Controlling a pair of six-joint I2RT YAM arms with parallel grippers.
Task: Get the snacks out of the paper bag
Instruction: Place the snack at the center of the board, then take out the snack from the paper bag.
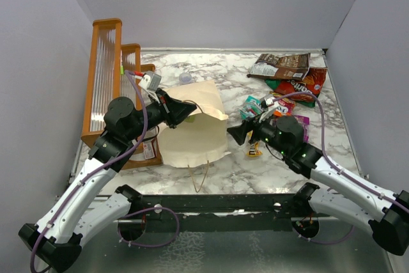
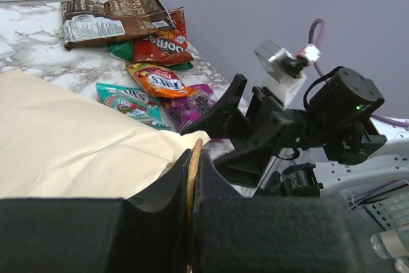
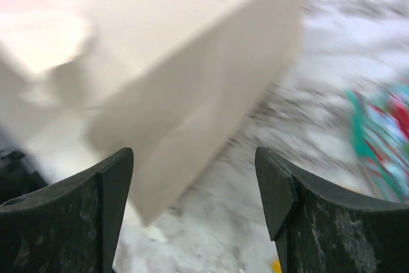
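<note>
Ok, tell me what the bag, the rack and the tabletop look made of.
Paper bag: matte cream paper, visibly creased. Rack: likely varnished orange wood framing clear ribbed panels, perhaps plastic. Tabletop: white-grey marble veining; stone or laminate, cannot tell.

right gripper (image 3: 195, 202) fingers spread wide; blurred paper bag (image 3: 160, 75) ahead; teal-pink packet (image 3: 383, 139) at right edge

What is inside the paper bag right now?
The top view looks into the paper bag; something green shows inside. The left end effector pinches its handle. Snacks lie outside on the table.
</note>
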